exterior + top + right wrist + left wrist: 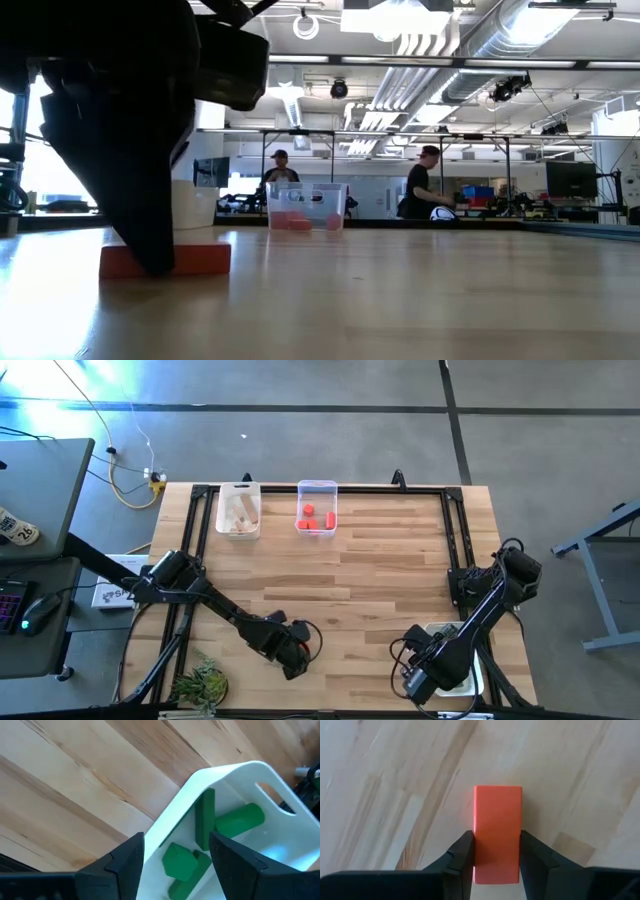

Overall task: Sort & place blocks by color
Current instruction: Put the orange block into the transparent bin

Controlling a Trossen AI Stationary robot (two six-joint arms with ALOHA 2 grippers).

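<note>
A red-orange bar block (497,815) lies flat on the wooden table near its front edge, left of the middle. My left gripper (497,840) stands over it, shut on it; in the low view the block (208,258) shows on both sides of the dark gripper (150,250). At the front right, my right gripper (177,845) hangs open above a white tub (235,770). That tub holds several green blocks (181,862), and nothing is between the fingers. My left gripper pinches the red-orange block by its two long sides (476,845) between its two fingers (462,852), toward one end of the bar. The fingers come from above, pointing steeply down, and span its width. The block lies flat on the table.
At the far edge stand a clear tub (317,507) with red-orange blocks and, left of it, a tub (239,510) with plain wood blocks. A small green plant (200,685) sits at the front left corner. People stand in the room beyond the table.
</note>
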